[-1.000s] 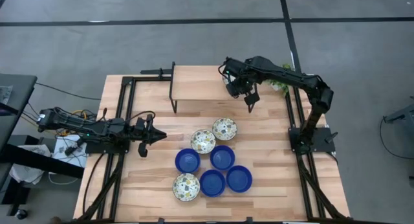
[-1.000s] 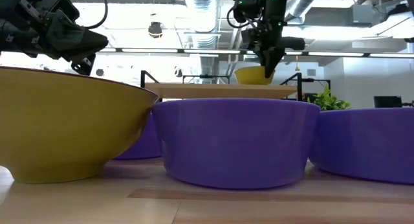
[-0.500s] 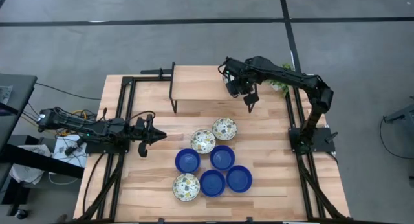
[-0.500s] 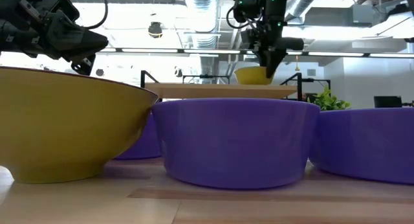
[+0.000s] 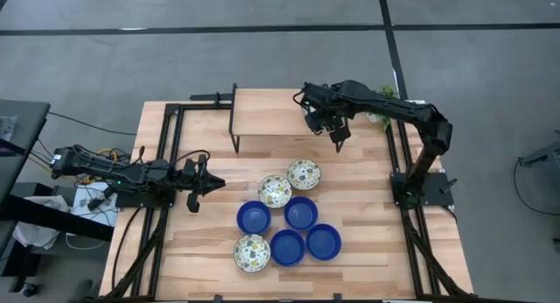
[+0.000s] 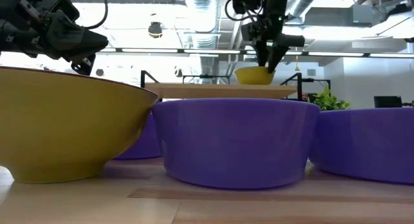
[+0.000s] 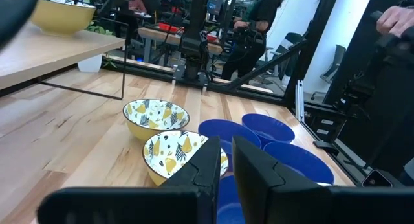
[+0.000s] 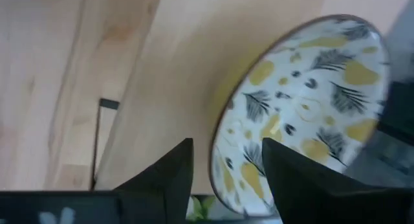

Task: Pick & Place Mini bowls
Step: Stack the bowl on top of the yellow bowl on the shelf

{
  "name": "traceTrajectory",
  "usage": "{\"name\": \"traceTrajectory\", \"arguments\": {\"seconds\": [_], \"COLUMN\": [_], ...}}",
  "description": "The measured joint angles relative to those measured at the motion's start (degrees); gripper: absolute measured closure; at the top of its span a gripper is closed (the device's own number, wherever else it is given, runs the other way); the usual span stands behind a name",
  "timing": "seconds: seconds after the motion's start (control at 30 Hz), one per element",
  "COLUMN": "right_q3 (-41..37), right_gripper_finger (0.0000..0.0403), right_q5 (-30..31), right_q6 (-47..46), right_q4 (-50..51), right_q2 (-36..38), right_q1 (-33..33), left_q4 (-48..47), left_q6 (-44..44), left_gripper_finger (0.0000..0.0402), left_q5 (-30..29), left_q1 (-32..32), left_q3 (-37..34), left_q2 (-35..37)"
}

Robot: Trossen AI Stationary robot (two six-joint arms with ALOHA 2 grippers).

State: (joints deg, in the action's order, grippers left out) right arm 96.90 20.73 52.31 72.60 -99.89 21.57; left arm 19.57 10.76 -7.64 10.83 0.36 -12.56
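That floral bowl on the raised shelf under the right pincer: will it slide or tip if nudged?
The floral bowl looks glazed, so probably rigid and slippery on the smooth wooden shelf. Its narrow foot under a flaring wall suggests a rim push could tip it. Right pincer stands open beside it.

A raised wooden shelf [image 5: 280, 119] stands on the wooden table [image 5: 367, 207].

Bench [image 5: 219, 242]: pale wood planks, smooth, visible grain. Raised shelf [image 5: 271, 119]: same pale wood on thin black metal legs. Blue mini bowls [image 5: 302, 213]: glossy, solid glaze look. Patterned mini bowls [image 5: 274, 192]: glossy white inside, printed leaves; outside matt yellowish. Fingers [image 7: 252, 179]: matt black, plastic-looking. Floor [image 5: 175, 58]: grey, matt.
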Motion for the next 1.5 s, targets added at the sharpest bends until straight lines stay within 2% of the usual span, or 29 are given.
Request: {"name": "traceTrajectory", "arguments": {"seconds": [0.2,0.37,0.43,0.6,0.77,1.0,1.23,1.5], "right_q3": [0.0,0.0,0.0,0.0,0.0,0.0,0.0,0.0], "right_gripper_finger": [0.0216,0.0213,0.0214,0.0214,0.0214,0.0214,0.0214,0.0214], "right_q5": [6.6,14.5,15.9,15.3,14.8,7.7,1.9,-0.2], "right_q6": [-1.1,-1.3,-1.4,-5.6,-14.5,-31.6,-45.4,-52.4], "right_q4": [0.0,0.2,0.3,0.4,0.4,0.2,-3.2,-6.7], "right_q2": [4.3,9.1,11.2,16.3,20.7,25.1,26.0,24.2], "right_q1": [-2.7,-7.2,-9.1,-13.8,-18.9,-27.4,-35.6,-41.8], "left_q4": [0.0,0.0,0.0,0.0,0.0,0.0,0.0,0.0], "left_q6": [0.0,0.0,0.0,0.0,0.0,0.0,0.0,0.0], "left_gripper_finger": [0.0362,0.0363,0.0362,0.0363,0.0363,0.0363,0.0362,0.0362], "left_q5": [0.0,0.0,0.0,0.0,0.0,0.0,0.0,0.0], "left_q1": [0.0,0.0,0.0,0.0,0.0,0.0,0.0,0.0], "left_q3": [0.0,0.0,0.0,0.0,0.0,0.0,0.0,0.0], "left_q2": [0.0,0.0,0.0,0.0,0.0,0.0,0.0,0.0]}}
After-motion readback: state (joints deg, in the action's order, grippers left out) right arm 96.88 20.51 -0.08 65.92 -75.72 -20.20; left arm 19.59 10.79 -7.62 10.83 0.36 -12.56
